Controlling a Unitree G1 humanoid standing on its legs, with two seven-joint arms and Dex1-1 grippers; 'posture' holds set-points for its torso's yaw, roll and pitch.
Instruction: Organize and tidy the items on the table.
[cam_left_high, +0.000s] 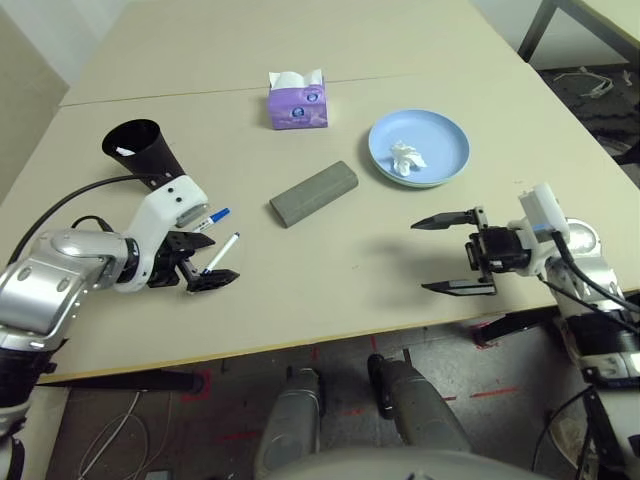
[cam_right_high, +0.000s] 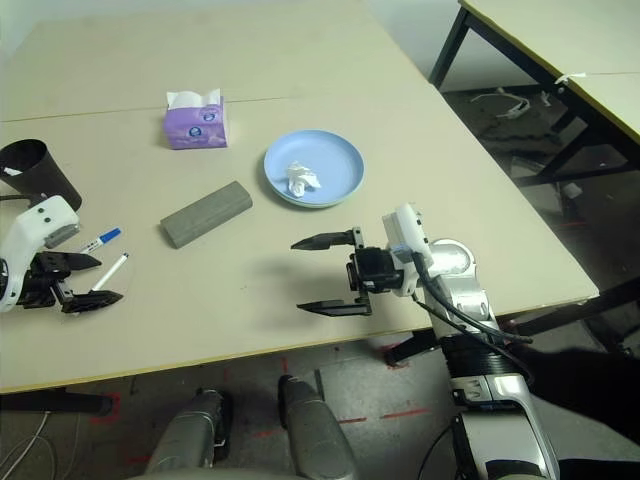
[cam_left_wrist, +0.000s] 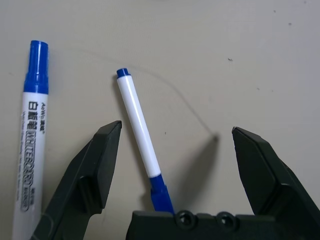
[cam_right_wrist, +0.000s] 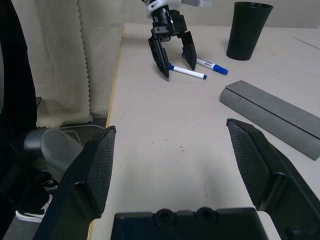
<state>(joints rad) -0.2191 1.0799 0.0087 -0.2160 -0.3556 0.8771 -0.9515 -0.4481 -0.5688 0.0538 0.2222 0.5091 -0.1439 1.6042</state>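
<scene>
While your left pincer (cam_left_high: 205, 268) stands spread wide just above the pale beige table (cam_left_high: 330, 280), you've got the slimmer white marker with the blue cap (cam_left_wrist: 141, 135) lying flat between its two black fingers (cam_left_wrist: 95, 165), gripped by neither. You can see its twin, the thicker white whiteboard marker with a blue cap (cam_left_wrist: 33, 140), lying just outside one finger, roughly parallel, the two markers apart. Behind that pincer, the black tapered plastic cup (cam_left_high: 140, 150) stands upright near the table's left edge.

Look further toward the middle: the grey oblong glasses case (cam_left_high: 313, 194) lies at a slant, well clear of both pincers. Beyond your right pincer (cam_left_high: 455, 255) sits the light-blue round plate (cam_left_high: 440, 135), and the crumpled white tissue (cam_left_high: 406, 158) rests on it. Your right pincer hangs level over the table's near edge, pointing left, its fingers released and wide, holding nothing. At the far side, by the table's thin seam, stands a purple tissue box (cam_left_high: 298, 105) with white tissue poking up.
</scene>
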